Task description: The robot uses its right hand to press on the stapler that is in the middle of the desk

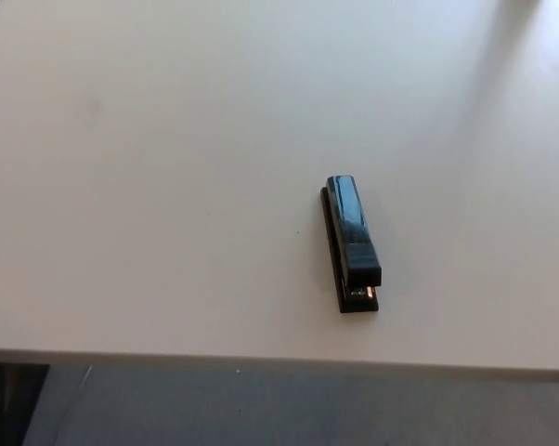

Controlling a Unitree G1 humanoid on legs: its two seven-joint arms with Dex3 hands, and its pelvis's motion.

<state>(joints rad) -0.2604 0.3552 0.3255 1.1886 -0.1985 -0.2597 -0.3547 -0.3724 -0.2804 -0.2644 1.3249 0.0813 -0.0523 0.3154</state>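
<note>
Right of centre in the frame, the black stapler (351, 243) lies untouched on the pale desk (168, 186), neither robot hand in sight, so the press looks wholly undone.

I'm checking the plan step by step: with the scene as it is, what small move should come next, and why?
Probably bring the right robot hand up over the desk toward the stapler. Neither robot hand is clearly in view, and the black stapler lies untouched, lengthwise, near the desk's front edge, so nothing can press it yet.
</note>
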